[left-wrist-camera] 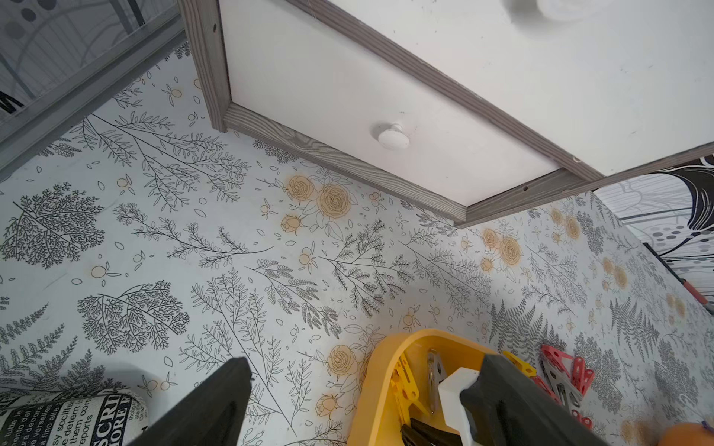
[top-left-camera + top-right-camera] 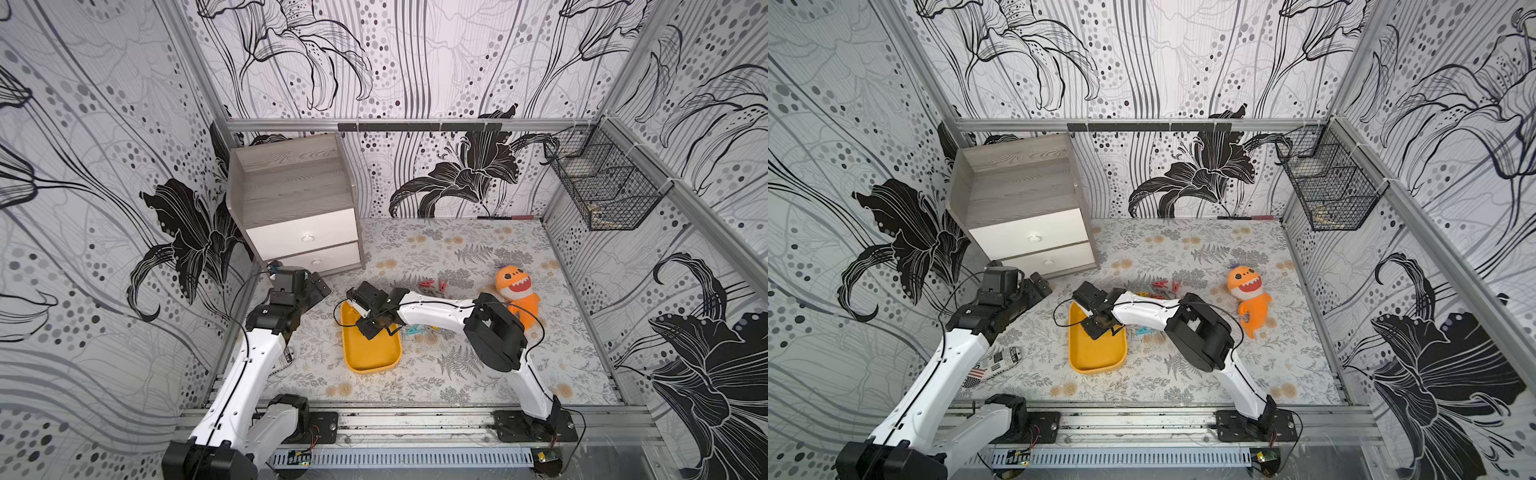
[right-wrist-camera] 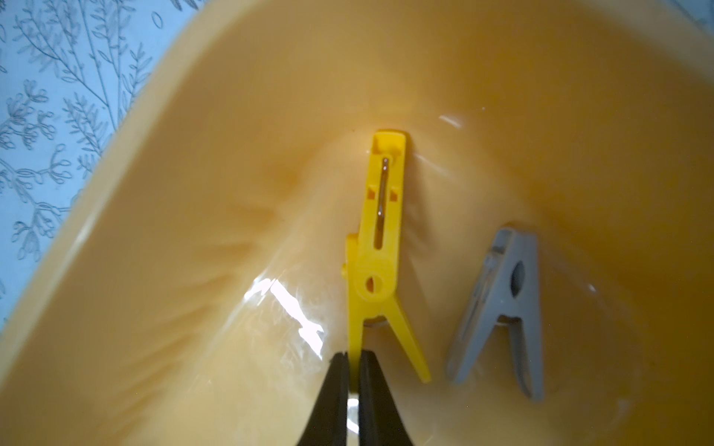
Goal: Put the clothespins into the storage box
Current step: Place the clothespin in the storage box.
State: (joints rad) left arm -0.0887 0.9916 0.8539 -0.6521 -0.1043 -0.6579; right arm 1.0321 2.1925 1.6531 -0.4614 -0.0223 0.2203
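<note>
The storage box (image 2: 374, 357) (image 2: 1096, 359) is a shallow yellow-orange tray near the table's middle. My right gripper (image 3: 353, 357) (image 2: 365, 318) reaches down into it, shut on one leg of a yellow clothespin (image 3: 380, 251) whose tip touches the tray floor. A grey clothespin (image 3: 502, 305) lies loose beside it. More clothespins lie on the table behind the box: red ones (image 2: 432, 284) (image 1: 572, 370) and a teal one (image 2: 413, 330) by the box's right rim. My left gripper (image 2: 318, 286) (image 1: 365, 361) hovers open and empty to the left of the box.
A grey wood cabinet (image 2: 299, 208) with two white drawers stands at the back left, close to my left gripper. An orange plush shark (image 2: 517, 291) lies right of the clothespins. A newspaper-print roll (image 2: 1000, 361) sits at the front left. A black wire basket (image 2: 602, 183) hangs on the right wall.
</note>
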